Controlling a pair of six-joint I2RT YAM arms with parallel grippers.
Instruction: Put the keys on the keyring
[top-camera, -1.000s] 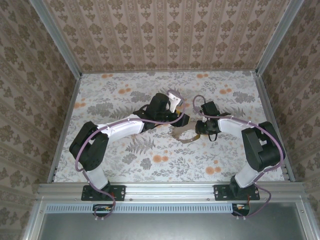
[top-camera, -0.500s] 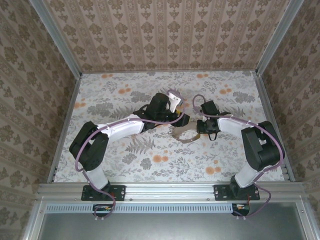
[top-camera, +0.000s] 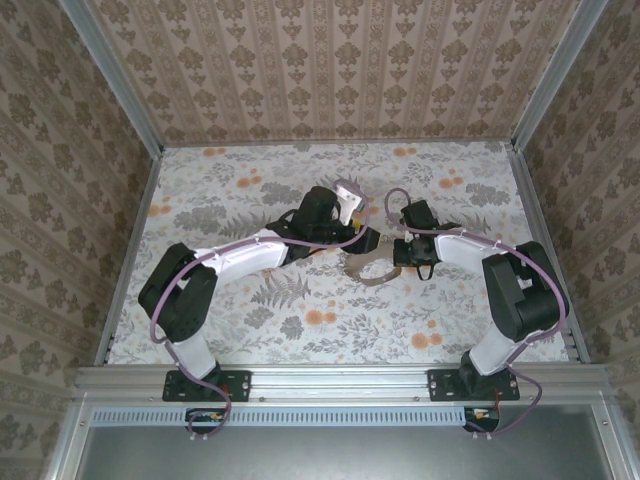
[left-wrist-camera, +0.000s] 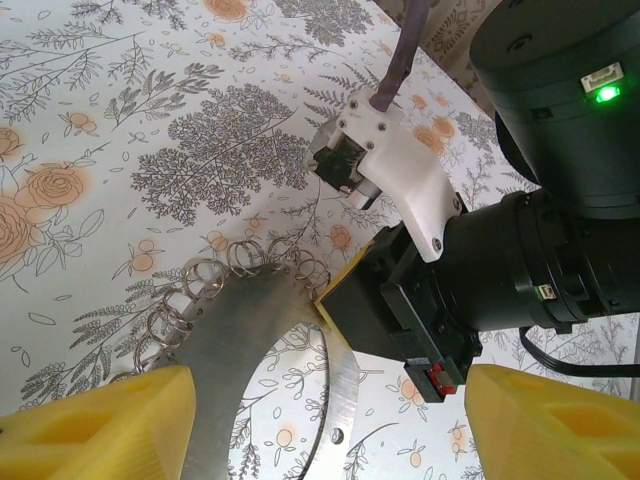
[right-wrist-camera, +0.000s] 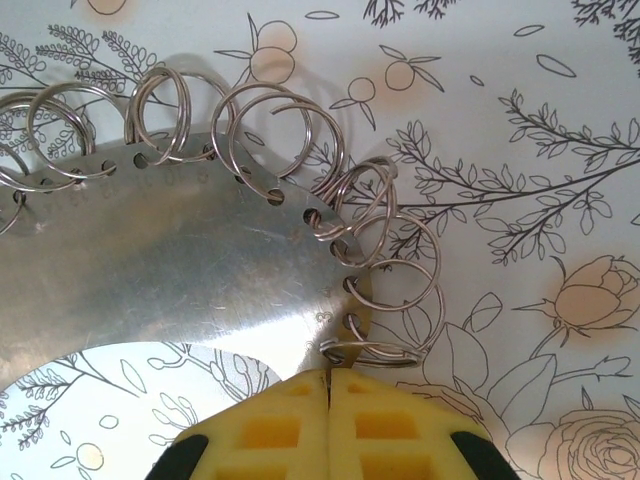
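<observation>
- While lying flat mid-table between both arms: keyring (top-camera: 368, 270) on floral table (top-camera: 250, 190), fringed with split rings (right-wrist-camera: 270, 120).
- Right gripper (right-wrist-camera: 328, 385) pressed together, pinching its edge.
- Left gripper (left-wrist-camera: 320, 440) spread wide, facing it.

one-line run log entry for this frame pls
phase: keyring grasp | left gripper: jaws open, facing keyring | right gripper: jaws shut on keyring rim, beside split rings

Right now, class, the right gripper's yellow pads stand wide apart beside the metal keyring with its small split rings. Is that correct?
No. The right wrist view shows the right gripper with its yellow pads pressed together, not wide apart, at the edge of the keyring.
</observation>
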